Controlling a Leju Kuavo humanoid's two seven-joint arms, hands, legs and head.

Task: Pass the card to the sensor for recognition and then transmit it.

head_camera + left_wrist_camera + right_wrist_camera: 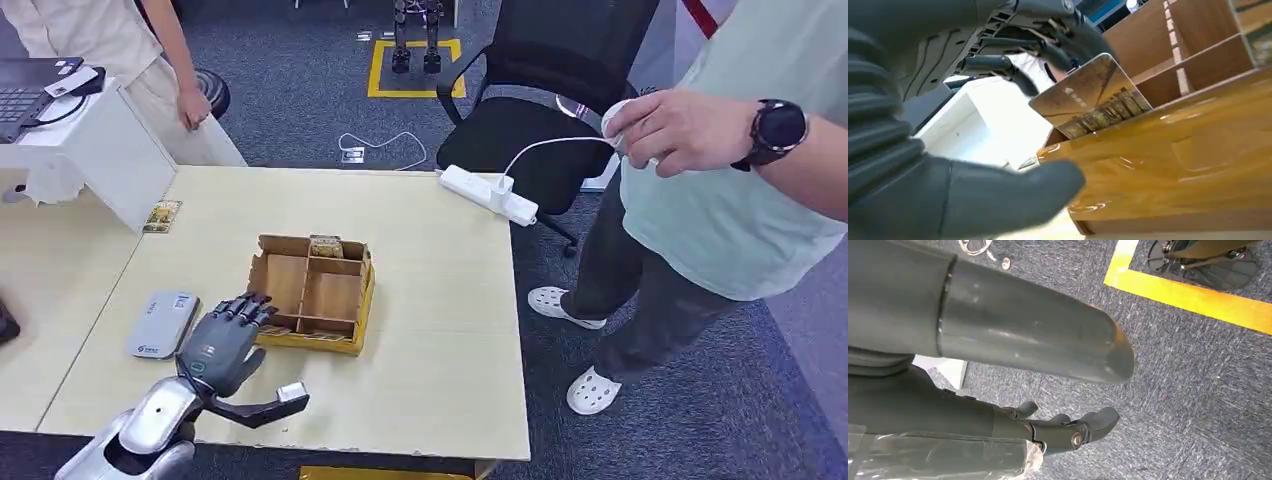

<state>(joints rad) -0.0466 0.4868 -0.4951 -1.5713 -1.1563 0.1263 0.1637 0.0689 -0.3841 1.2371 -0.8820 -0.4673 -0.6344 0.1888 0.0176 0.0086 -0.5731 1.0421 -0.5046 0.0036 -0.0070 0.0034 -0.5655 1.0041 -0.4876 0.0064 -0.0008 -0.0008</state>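
Blue-grey office carpet surrounds a pale wooden table (430,330) where a divided cardboard box (315,292) sits near the middle, its compartments open to the camera. At the box's near-left corner, the robot's left hand (225,340) reaches in with its dark fingers (250,308) at the rim and its thumb stretched out over the tabletop. The left wrist view shows a glossy golden card (1091,97) standing tilted at the box's edge, the fingertips touching its upper corner; whether the hand truly grips the card or merely rests against it cannot be told from these angles. A grey sensor (163,324) lies flat on the table just left of the hand. The right hand (1068,432) hangs over the carpet, fingers open and holding nothing. A white power strip (488,193) rests at the table's far edge, beside a black office chair (545,100). One person (720,180) wearing a dark wristwatch stands at the right; another person (120,50) stands at the far left by a white stand (100,150).
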